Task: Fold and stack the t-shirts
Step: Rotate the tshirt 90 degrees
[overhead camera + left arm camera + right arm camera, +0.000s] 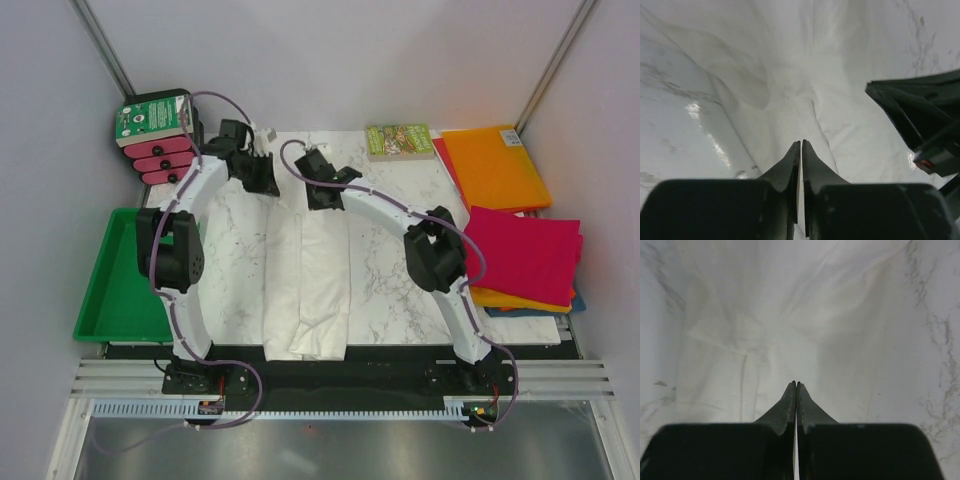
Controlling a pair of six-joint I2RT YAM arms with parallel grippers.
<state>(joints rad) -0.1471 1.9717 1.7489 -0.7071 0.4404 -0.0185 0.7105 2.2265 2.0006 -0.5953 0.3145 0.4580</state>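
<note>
While the left claw (801, 146) and right claw (796, 385) are each shut and moving above the far end of the white shirt (310, 280), a long wrinkly strip down the middle, I can't tell if either has cloth, and a thin pinch could slip and spoil the fold. Slick marble table (400, 255), pale walls (300, 60) close in, magenta shirt (525, 250) and orange shirt (495, 165) folded at right.
</note>
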